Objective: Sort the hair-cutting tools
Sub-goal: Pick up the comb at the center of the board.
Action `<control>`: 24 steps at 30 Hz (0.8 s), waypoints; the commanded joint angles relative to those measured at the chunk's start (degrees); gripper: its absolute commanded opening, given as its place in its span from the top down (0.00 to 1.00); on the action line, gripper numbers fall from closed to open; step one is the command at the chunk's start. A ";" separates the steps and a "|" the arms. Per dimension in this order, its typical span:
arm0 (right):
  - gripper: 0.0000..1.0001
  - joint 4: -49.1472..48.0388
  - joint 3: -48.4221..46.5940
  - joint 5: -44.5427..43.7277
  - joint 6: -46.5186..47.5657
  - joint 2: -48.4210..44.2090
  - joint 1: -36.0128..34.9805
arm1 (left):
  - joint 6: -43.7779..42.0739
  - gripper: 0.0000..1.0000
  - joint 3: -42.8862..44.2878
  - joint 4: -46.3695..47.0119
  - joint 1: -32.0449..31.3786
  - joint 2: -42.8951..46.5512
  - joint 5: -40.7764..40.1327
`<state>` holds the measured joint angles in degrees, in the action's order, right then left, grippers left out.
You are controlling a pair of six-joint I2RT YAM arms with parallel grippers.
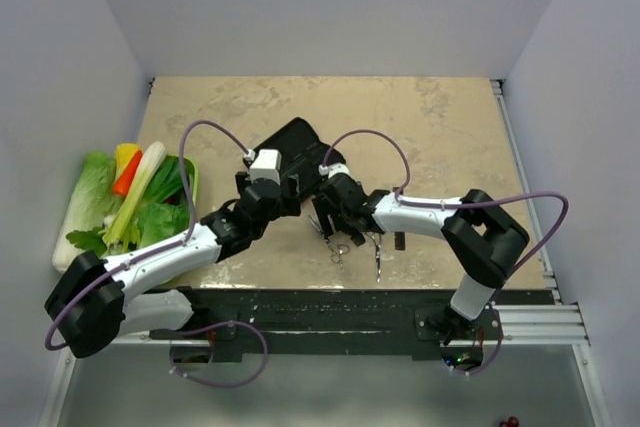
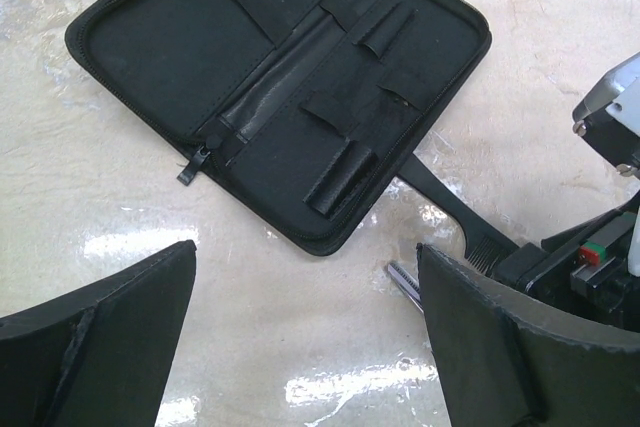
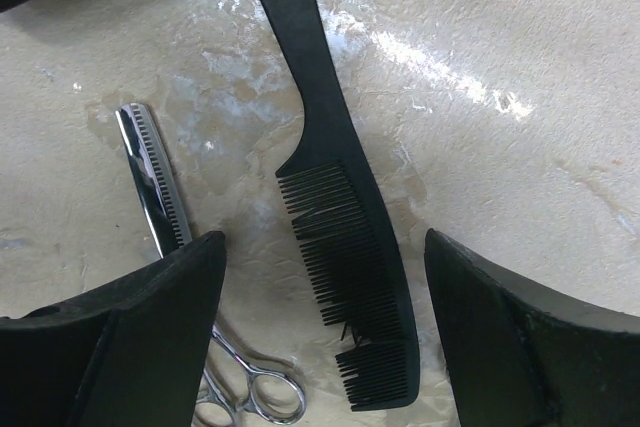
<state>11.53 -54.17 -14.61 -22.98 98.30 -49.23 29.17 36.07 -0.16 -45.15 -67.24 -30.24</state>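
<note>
Black plastic handled comb [image 3: 340, 237] lies flat on the mottled beige tabletop [image 3: 520, 97], toothed end nearest the wrist, squarely between the pads of the right gripper [image 3: 322, 247]. Jaws stand wide with a clear gap on each side of the comb; nothing held.

Step in hand, as I judge it: picking up this comb to file it in the black zip-up fabric case [image 2: 280, 77]. The case lies open and flat just beyond the comb's handle tip (pockets look unfilled in the left wrist view).

Over the near edge of the case the left gripper [image 2: 305, 277] hovers, fingers spread wide, empty.

Next move calls for: descend, close across the comb's narrow spine, lift. The comb is thin and lies flush, so the pads must reach right down to the tabletop or they will slide over it.

In the way: silver thinning scissors [image 3: 160, 187] just beside the comb, blade running out of sight behind one finger [image 3: 130, 347], so closing may nudge them. Second pair of silver scissors [image 1: 378, 255] lies near. Second comb: cannot place it. Green tray of vegetables [image 1: 192, 182] is well apart, no concern.
</note>
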 commanded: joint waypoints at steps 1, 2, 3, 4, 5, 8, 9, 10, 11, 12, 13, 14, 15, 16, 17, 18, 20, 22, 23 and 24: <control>0.20 0.07 1.34 -1.65 -2.33 0.75 -0.34 | 0.45 0.04 -0.04 1.48 -0.29 1.32 -0.61; 0.21 0.33 1.61 -2.00 -2.94 0.40 -0.34 | 0.54 0.04 -0.13 1.48 -0.21 1.41 -0.52; 0.22 0.42 2.05 -2.26 -3.21 0.23 -0.34 | 0.54 0.04 -0.21 1.40 -0.29 1.59 -0.61; 0.24 0.51 2.92 -3.05 -3.56 -0.04 -0.34 | 0.45 0.04 -0.13 1.31 -0.21 1.68 -0.61; 0.26 0.60 3.37 -3.40 -4.52 -0.65 -0.42 | 0.45 0.04 -0.04 1.31 -0.21 1.85 -0.61; 0.36 1.12 5.21 -4.55 -6.36 -1.62 -0.43 | 0.45 0.04 -0.04 1.04 -0.21 2.12 -0.52; 0.40 1.13 6.00 -4.72 -6.81 -1.88 -0.51 | 0.45 0.04 -0.04 1.04 -0.21 2.12 -0.35; 0.41 1.13 6.36 -4.99 -7.25 -2.06 -0.51 | 0.45 0.04 0.05 0.96 -0.21 2.29 -0.43; 0.42 1.39 6.62 -5.51 -8.21 -2.24 -0.77 | 0.45 0.04 -0.04 0.95 -0.21 2.38 -0.35; 0.44 1.48 7.23 -5.69 -8.65 -2.50 -0.86 | 0.45 0.04 0.05 0.95 -0.21 2.47 -0.35; 0.45 1.65 7.50 -6.04 -9.09 -2.59 -0.86 | 0.45 0.04 -0.13 0.87 -0.21 2.64 -0.43; 0.48 2.26 7.59 -6.65 -10.14 -2.68 -1.04 | 0.45 0.04 -0.13 0.78 -0.21 2.82 -0.35; 0.50 2.62 7.85 -6.92 -10.59 -2.76 -1.21 | 0.36 0.04 -0.13 0.69 -0.29 2.91 -0.43; 0.50 2.88 8.03 -7.27 -11.11 -3.11 -1.39 | 0.36 0.04 -0.13 0.60 -0.21 3.08 -0.43; 0.51 3.23 8.20 -7.71 -11.99 -3.38 -1.91 | 0.28 0.04 -0.13 0.52 -0.29 3.17 -0.43; 0.51 3.41 8.55 -8.15 -12.43 -3.55 -2.18 | 0.28 0.04 -0.13 0.52 -0.21 3.17 -0.52; 0.52 4.37 8.73 -9.46 -14.18 -3.73 -3.32 | 0.28 0.04 -0.22 0.43 -0.21 3.61 -0.52; 0.55 6.12 8.73 -10.35 -16.03 -3.64 -4.29 | 0.36 0.04 -0.65 0.51 -0.29 4.05 -0.26; 0.55 6.66 8.73 -10.87 -16.74 -3.64 -5.34 | 0.36 0.04 -0.74 0.52 -0.29 4.14 -0.17; 0.55 7.10 8.91 -11.57 -17.53 -3.73 -5.96 | 0.36 0.04 -0.92 0.52 -0.29 4.31 -0.08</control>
<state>10.20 -47.64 -24.62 -34.89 94.08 -52.56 29.15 35.90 -0.60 -45.15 -64.75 -30.24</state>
